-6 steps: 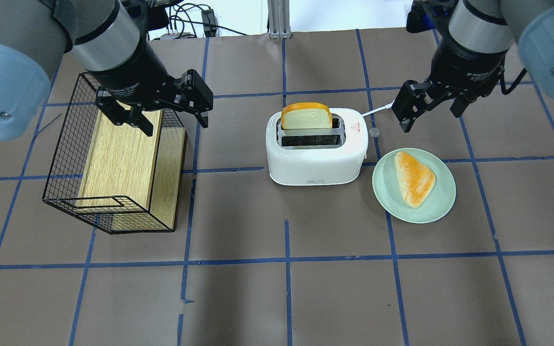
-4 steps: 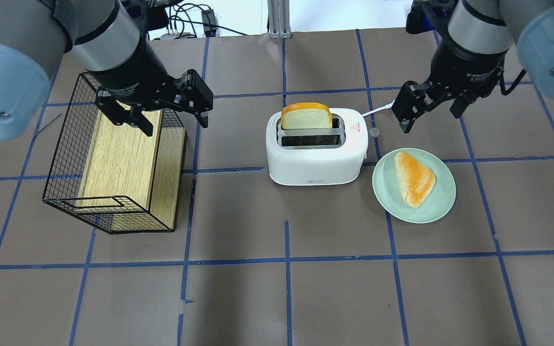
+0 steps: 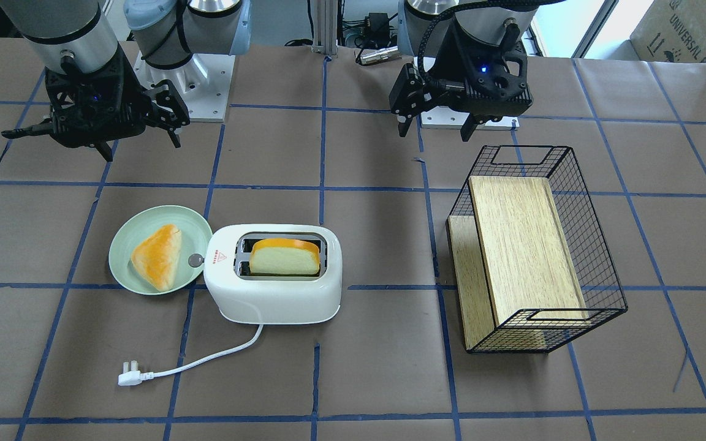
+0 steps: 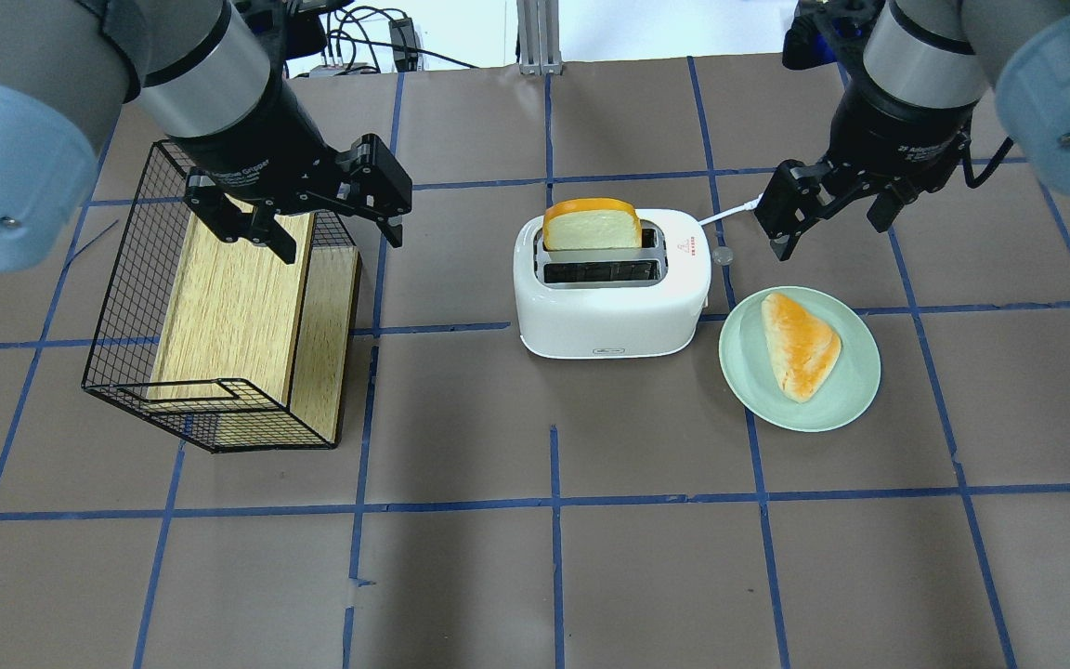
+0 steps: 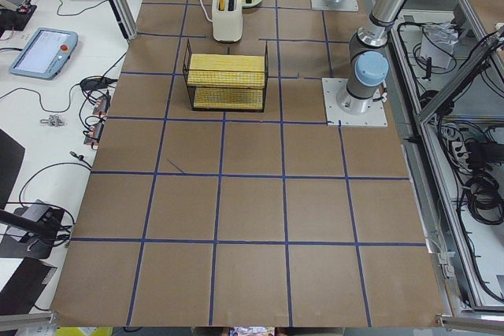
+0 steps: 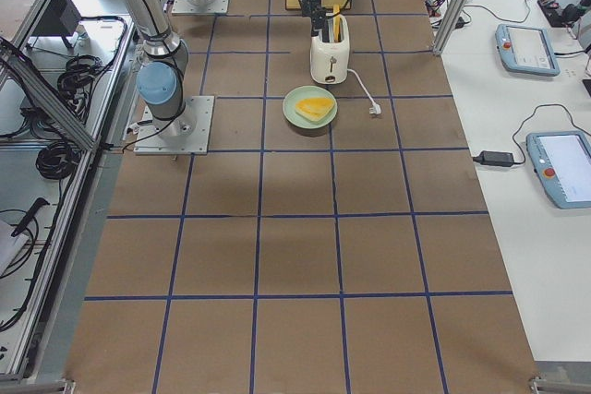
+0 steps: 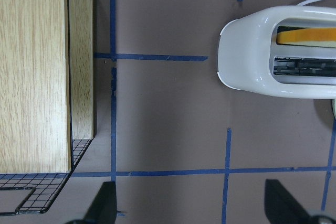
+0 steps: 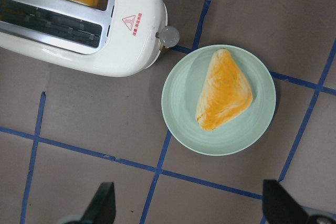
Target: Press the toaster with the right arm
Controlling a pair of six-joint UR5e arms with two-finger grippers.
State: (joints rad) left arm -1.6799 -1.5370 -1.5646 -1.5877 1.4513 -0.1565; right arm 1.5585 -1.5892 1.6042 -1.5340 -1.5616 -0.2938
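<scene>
Toaster [image 4: 609, 307]: mid-bench, with the grey lever knob [image 8: 169, 36] on the end toward the right arm's side. Plug [image 3: 129, 375] lies loose on the bench.
Slots: bread slice [image 4: 591, 226] stands proud in the far slot and the near slot is empty, so the lever is likely not yet down.
Right hand [image 4: 828, 234]: spread wide and empty, raised just beyond the knob, probably lining up the press.
Left hand [image 4: 343, 243]: spread and empty, parked over the bare bench beside the wire basket [image 4: 126, 279].
Basket: holds a wooden board [image 4: 228, 307].
Plate [image 4: 739, 372]: holds one triangular bun [image 4: 800, 344], close beside the toaster.

right arm [image 4: 920, 102]: drifted a touch left since 0.8 s ago, toward the toaster [image 4: 609, 311]
right gripper [image 4: 825, 240]: carried left with the arm, a very small shift
right gripper's left finger [image 4: 781, 206]: now slightly nearer the toaster's grey knob [image 4: 723, 254], apart from it
blue joint cap [image 4: 1064, 93]: edged left by the same small amount
</scene>
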